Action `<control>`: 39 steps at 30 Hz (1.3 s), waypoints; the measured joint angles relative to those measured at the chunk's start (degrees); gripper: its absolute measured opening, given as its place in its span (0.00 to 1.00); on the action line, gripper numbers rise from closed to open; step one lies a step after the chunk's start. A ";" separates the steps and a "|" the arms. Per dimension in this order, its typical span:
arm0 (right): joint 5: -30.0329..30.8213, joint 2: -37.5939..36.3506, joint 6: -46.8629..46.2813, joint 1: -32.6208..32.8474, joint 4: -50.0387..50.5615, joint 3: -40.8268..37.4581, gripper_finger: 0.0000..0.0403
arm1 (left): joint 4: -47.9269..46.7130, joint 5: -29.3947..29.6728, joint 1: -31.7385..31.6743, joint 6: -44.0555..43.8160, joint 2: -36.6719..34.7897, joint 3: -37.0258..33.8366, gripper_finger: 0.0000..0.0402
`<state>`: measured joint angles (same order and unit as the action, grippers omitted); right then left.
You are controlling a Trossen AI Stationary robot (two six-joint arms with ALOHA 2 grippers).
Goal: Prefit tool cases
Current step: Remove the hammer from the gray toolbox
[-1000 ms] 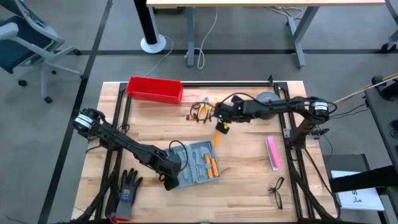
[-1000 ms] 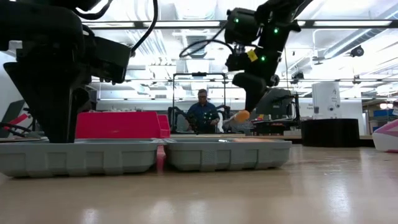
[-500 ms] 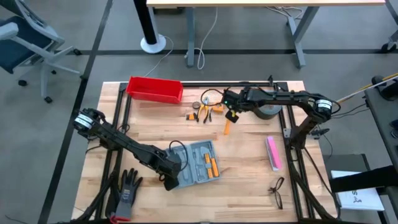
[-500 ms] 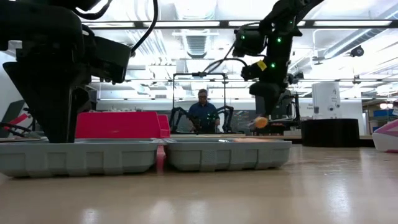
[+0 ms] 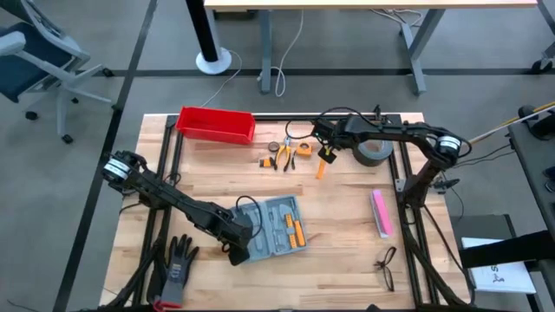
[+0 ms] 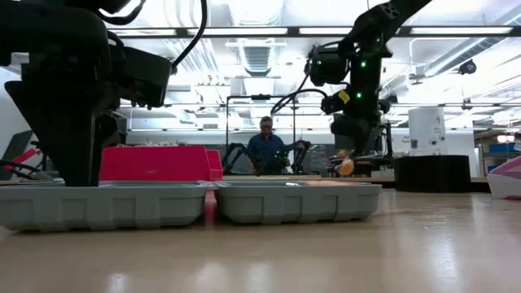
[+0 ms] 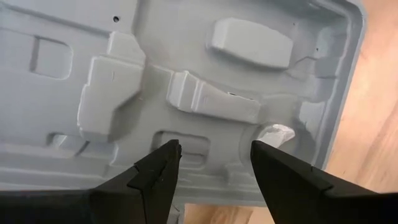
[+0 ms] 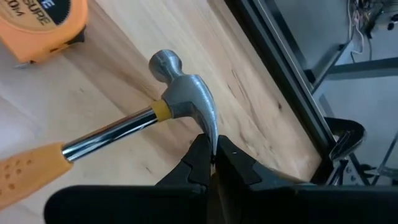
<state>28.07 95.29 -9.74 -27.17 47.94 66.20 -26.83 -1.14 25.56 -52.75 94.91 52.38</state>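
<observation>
An open grey-blue tool case (image 5: 276, 227) is lying flat on the wooden worktop (image 5: 347, 234), toward six o'clock of centre, with orange-handled tools sitting in its moulded slots. The left gripper (image 7: 211, 163) is hovering just over the case's bare grey half at its seven o'clock end, fingers spread apart and holding nothing. The right gripper (image 8: 212, 157) is reaching in at about one o'clock of the worktop, fingers pinched closed on the steel claw of a small hammer (image 8: 118, 137); the hammer's orange handle (image 5: 322, 167) is pointing toward six o'clock. An orange tape measure (image 8: 34, 25) is lying near the hammer head. A pair of pliers (image 5: 279, 154) is sitting just beside it toward nine o'clock. A red bin (image 5: 216, 124) is standing at eleven o'clock, a roll of grey tape (image 5: 373, 151) at one o'clock, a pink item (image 5: 380, 212) at three o'clock, and a dark glove (image 5: 177, 260) at seven o'clock
</observation>
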 joint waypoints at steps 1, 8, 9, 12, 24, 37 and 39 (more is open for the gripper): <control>0.01 0.22 0.32 -0.13 -0.28 0.01 0.00 | 0.04 0.04 0.00 0.00 0.00 0.00 0.51; 0.04 2.74 2.40 -0.27 -3.37 0.00 0.00 | 0.06 0.17 -0.02 0.00 0.00 0.00 0.51; 0.05 3.11 2.84 -0.36 -3.93 0.01 0.00 | 0.06 0.19 -0.02 0.00 0.00 0.00 0.51; 0.17 3.82 3.43 -0.52 -5.47 0.00 0.00 | 0.06 0.22 -0.04 -0.02 0.00 0.00 0.51; -1.48 4.14 7.22 -3.97 -9.48 0.00 0.00 | 0.15 0.28 -0.04 -0.02 -0.04 0.00 0.51; -3.60 4.14 11.74 -5.30 -10.18 0.00 0.00 | 0.20 0.63 -0.04 -0.02 -0.04 0.02 0.51; -4.30 4.14 12.10 -5.23 -10.56 0.00 0.01 | 0.22 0.63 -0.04 -0.02 -0.04 0.02 0.51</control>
<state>23.77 99.44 2.36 -32.40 37.38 66.19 -26.61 -0.51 25.52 -52.77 94.87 52.40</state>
